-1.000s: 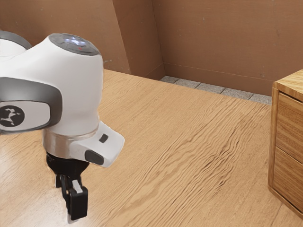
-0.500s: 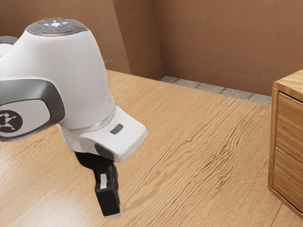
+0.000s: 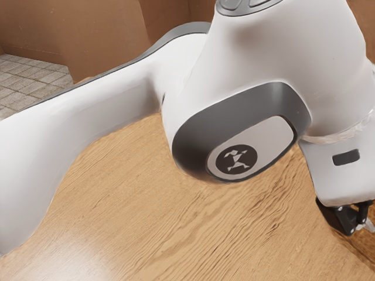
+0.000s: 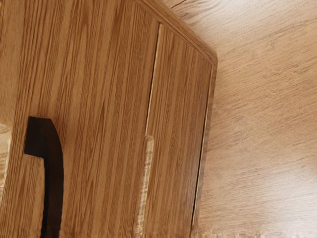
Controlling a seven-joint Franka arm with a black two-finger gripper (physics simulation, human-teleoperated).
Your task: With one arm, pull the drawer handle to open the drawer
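Wrist view: handle (image 4: 53, 173) along drawer seam (image 4: 153, 74)

Arm (image 3: 105, 123) spans the exterior view from lower left to upper right, above the table (image 3: 146, 234). Gripper (image 3: 350, 218) hangs under the wrist at that view's right edge, low over the tabletop. Tiled floor (image 3: 29, 76) lies past the table's far edge at upper left, wall (image 3: 88, 29) behind it.

Wrist view: cabinet (image 4: 178, 124) front faces the hand. Handle (image 4: 49, 168) sits on the drawer (image 4: 99, 89) front. A seam parts this front from the neighbouring panel (image 4: 178, 163). Tabletop runs on beyond the cabinet's outer edge.
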